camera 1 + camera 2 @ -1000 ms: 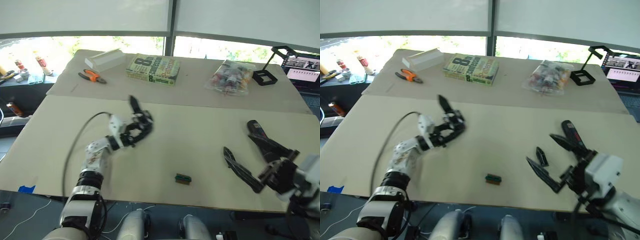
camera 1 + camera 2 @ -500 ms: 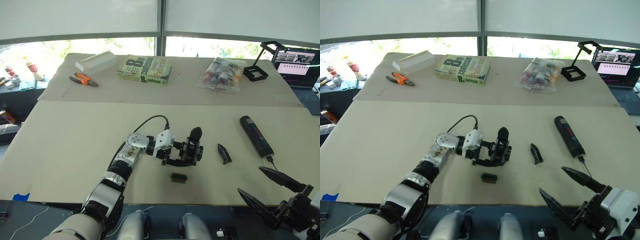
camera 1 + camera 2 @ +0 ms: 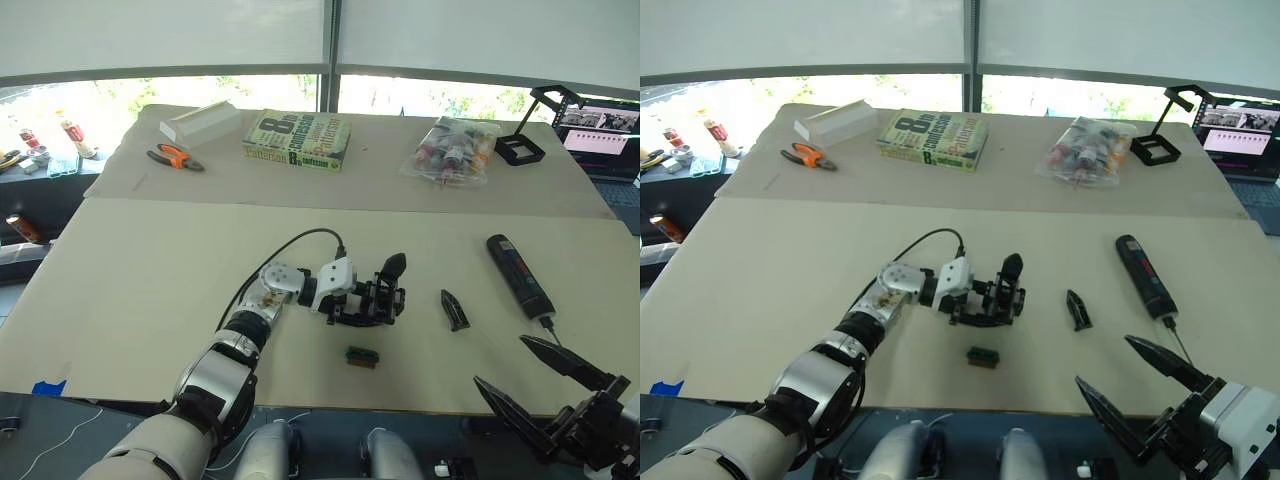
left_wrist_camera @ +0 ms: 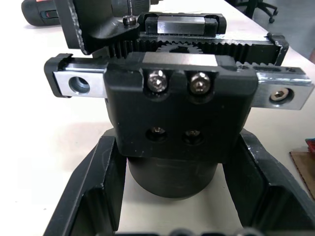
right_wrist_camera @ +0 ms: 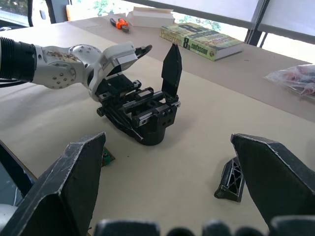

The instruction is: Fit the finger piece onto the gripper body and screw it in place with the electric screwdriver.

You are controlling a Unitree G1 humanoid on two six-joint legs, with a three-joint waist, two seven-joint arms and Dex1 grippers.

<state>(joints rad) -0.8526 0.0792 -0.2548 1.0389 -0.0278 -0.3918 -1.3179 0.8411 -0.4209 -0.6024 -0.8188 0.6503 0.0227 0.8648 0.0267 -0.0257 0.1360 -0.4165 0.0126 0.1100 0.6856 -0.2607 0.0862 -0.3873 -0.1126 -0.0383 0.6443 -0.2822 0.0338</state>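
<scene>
Left eye view; book (image 3: 296, 139) cover "8"; left gripper (image 3: 372, 303) clamps gripper body (image 3: 381, 297)

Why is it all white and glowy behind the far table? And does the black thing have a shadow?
Left eye view: daylight through the window strip turns the outside almost white. Right wrist view: the chunky black mechanical gripper body casts only a soft, faint shadow at its base on the beige table. Left wrist view: its silver metal rail shines.
</scene>
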